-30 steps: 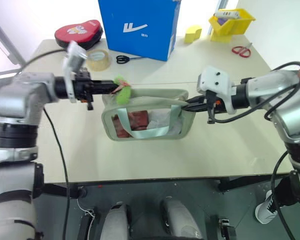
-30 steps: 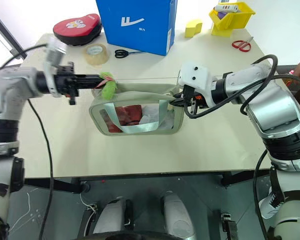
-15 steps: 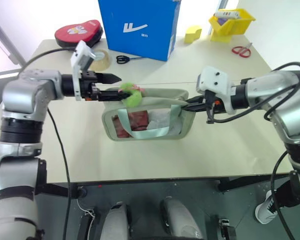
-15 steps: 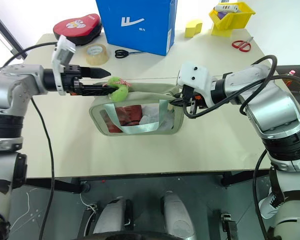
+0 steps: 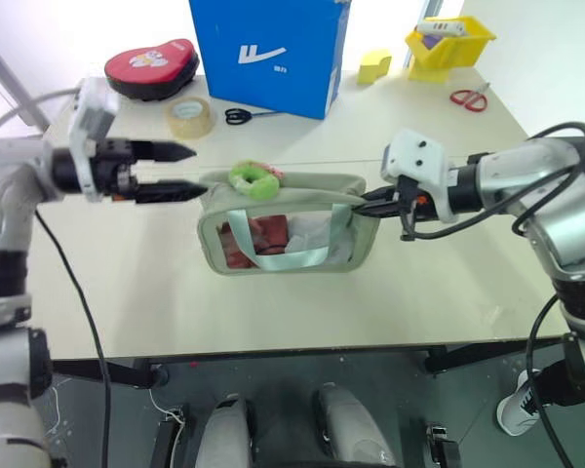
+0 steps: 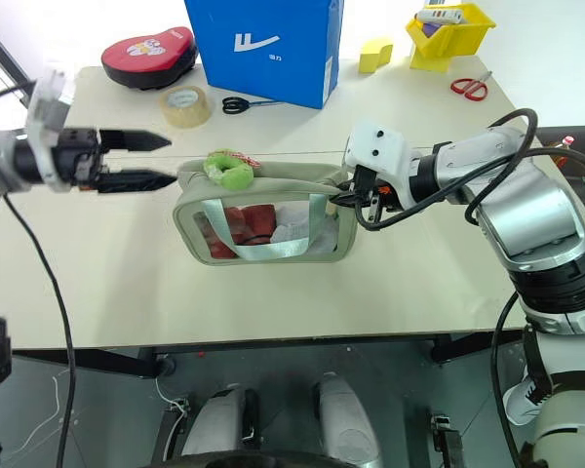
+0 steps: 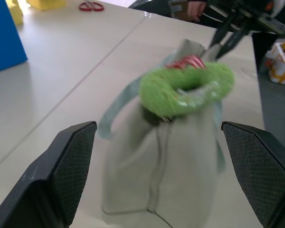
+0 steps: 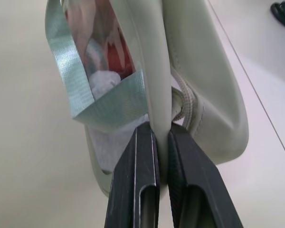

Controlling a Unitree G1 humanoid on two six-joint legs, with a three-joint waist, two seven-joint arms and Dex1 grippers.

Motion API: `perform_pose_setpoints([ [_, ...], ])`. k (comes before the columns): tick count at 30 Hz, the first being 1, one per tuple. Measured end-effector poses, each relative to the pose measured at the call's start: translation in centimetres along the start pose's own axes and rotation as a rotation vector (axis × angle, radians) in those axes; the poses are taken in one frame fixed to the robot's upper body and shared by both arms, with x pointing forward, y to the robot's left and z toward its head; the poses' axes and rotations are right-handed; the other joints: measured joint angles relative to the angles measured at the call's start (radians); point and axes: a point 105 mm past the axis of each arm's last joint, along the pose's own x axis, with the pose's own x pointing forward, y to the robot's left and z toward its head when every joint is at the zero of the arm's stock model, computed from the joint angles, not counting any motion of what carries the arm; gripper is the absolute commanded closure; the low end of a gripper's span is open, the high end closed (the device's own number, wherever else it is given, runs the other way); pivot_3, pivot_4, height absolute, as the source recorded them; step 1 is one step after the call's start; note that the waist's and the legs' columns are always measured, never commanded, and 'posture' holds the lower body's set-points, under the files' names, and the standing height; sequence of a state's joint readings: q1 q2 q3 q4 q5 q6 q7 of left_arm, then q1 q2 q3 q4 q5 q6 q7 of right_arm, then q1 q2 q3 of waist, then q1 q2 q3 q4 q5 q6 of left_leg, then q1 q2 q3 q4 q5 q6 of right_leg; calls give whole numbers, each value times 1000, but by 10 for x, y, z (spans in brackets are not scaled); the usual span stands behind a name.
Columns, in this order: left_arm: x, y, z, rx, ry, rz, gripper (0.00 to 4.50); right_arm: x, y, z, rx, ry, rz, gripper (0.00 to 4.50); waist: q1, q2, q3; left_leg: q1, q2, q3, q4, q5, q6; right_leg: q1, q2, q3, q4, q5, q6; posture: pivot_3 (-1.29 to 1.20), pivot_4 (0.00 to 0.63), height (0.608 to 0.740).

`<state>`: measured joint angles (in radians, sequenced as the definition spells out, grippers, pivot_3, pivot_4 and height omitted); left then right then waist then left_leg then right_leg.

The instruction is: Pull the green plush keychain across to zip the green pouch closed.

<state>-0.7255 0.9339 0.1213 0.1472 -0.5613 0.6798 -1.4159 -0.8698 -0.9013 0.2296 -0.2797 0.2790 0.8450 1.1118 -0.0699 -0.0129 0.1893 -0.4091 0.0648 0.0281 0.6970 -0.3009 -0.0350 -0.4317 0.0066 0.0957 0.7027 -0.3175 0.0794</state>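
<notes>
While the green pouch (image 5: pixel 288 226) stood mid-way on the pale tabletop (image 5: pixel 448 283), we saw the green plush keychain (image 5: pixel 254 179) resting on its top left end. Our left gripper (image 5: pixel 180 172) hung beside it, fingers wide and empty; our right gripper (image 5: pixel 363 207) pinched the pouch's right edge. A blue box (image 5: pixel 268 49), tape roll (image 5: pixel 191 117), red case (image 5: pixel 152 66) and yellow bin (image 5: pixel 450 41) lined the tabletop's far side.

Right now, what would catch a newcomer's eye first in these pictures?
Probably the pale sage-green fabric pouch with a clear window at the table's middle, with the small lime-green fuzzy ring keychain lying on its top near the left end. The right gripper pinches the pouch's right end, while the left gripper hangs open just left of it. Behind stands a tall blue box.
</notes>
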Motion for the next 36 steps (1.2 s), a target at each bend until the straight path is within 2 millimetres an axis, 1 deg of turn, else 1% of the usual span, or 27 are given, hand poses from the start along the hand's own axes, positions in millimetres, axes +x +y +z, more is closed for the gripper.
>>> perform_pose_setpoints([
  [2, -2, -9, -16, -24, 22, -31, 11, 0, 0, -1, 1, 2, -2, 4500, 2, 0, 0, 0, 0, 0, 1, 0, 0, 0, 0, 0, 0, 0, 0, 0, 150, 737],
  [5, 0, -13, -29, -4, 60, -20, 11, 0, 0, -1, 3, 1, -1, 4500, 7, 0, 0, 0, -1, 0, 1, 0, 0, 1, 0, 0, 0, 0, 0, 0, 150, 737],
  [6, 2, -13, -30, 5, 62, -12, 253, 0, -1, -1, 5, 2, -1, 4500, 8, 0, 0, 0, -1, 0, 2, 0, 0, 2, 0, 0, 0, 0, 0, 0, 150, 737],
  [8, 7, -13, -30, 23, 55, -7, 890, 0, -1, -1, 8, 2, 1, 4500, 10, 0, 0, 0, -1, 0, 2, 0, 0, 2, 0, 0, 0, 0, 0, 0, 150, 737],
  [11, 19, -15, -34, 30, 64, -20, 2363, 0, -1, -1, 8, 0, 3, 4500, 10, 0, 0, 0, -1, 0, 1, 0, 0, 1, 0, 0, 0, 0, 0, 0, 150, 737],
  [14, 21, -13, -40, 37, 87, -8, 4031, 0, 0, -1, 9, 0, 6, 4500, 5, 0, 0, 0, -1, 0, 1, 0, 0, 1, 0, 0, 0, 0, 0, 0, 150, 737],
  [15, 21, -14, -41, 36, 88, -8, 4467, 0, 0, -1, 9, 0, 7, 4500, 4, 0, 0, 0, -1, 0, 1, 0, 0, 1, 0, 0, 0, 0, 0, 0, 150, 737],
  [20, 21, -13, -41, 39, 90, -2, 4467, 0, 1, -1, 9, 1, 7, 4500, 4, 0, 0, 0, -1, 0, 1, 0, 0, 1, 0, 0, 0, 0, 0, 0, 150, 737],
  [22, 22, -11, -40, 52, 96, 6, 4500, 0, 3, -1, -5, -6, 11, 3671, 4, 0, 0, 0, -1, 0, 1, 0, 0, 1, 0, 0, 0, 0, 0, 0, 150, 737],
  [23, 23, -11, -40, 59, 98, 9, 4500, -2, 5, -2, -16, -8, 18, 3376, 5, 0, 0, 0, -1, 0, 1, 0, 0, 1, 0, 0, 0, 0, 0, 0, 150, 737],
  [27, 23, -10, -39, 70, 103, 12, 4500, -13, 18, -8, -63, -20, 92, 1413, 10, 0, 0, 0, -1, 0, 1, 0, 0, 1, 0, 0, -1, 0, 0, 0, 150, 737],
  [28, 23, -9, -39, 75, 102, 14, 4500, -20, 18, -5, -91, -44, 99, 720, 11, 0, 0, 0, -1, 0, 1, 0, 0, 1, 0, 0, -1, 0, 0, 0, 150, 737],
  [29, 23, -9, -39, 77, 103, 15, 4500, -24, 17, -2, -108, -56, 100, 315, 11, 0, 0, 0, -1, 0, 1, 0, 0, 1, 0, 0, -1, 0, 0, 0, 150, 737],
  [30, 23, -9, -39, 82, 104, 15, 4500, -31, 17, 3, -129, -82, 106, 40, 11, 0, 0, 0, -1, 0, 1, 0, 0, 1, 0, 0, -1, 0, 0, 0, 150, 737],
  [31, 23, -9, -39, 84, 106, 16, 4500, -38, 15, 10, -149, -116, 113, 40, 10, 0, 0, 0, -1, 0, 1, 0, 0, 2, 0, 0, -1, 0, 0, 0, 150, 737],
  [33, 23, -8, -40, 89, 106, 19, 4500, -44, 8, 26, -179, -178, 108, 40, 6, 0, 0, 1, -1, 0, 1, 0, 0, 2, 0, 0, -1, 0, 0, 0, 150, 737],
  [34, 23, -8, -40, 94, 104, 19, 4500, -46, 3, 36, -196, -211, 93, 40, 4, 0, 0, 1, -1, 0, 1, 0, 0, 2, 0, 0, 0, 0, 0, 0, 150, 737],
  [35, 23, -8, -40, 94, 105, 20, 4500, -45, -4, 50, -212, -257, 70, 40, 1, 0, 0, 1, -1, 0, 1, 0, 0, 2, 0, 0, 0, 0, 0, 0, 150, 737],
  [36, 24, -8, -40, 98, 105, 20, 4500, -42, -9, 60, -221, -285, 58, 40, 0, 0, 0, 1, -1, 0, 1, 0, 0, 2, 0, 0, 0, 0, 0, 0, 150, 737],
])
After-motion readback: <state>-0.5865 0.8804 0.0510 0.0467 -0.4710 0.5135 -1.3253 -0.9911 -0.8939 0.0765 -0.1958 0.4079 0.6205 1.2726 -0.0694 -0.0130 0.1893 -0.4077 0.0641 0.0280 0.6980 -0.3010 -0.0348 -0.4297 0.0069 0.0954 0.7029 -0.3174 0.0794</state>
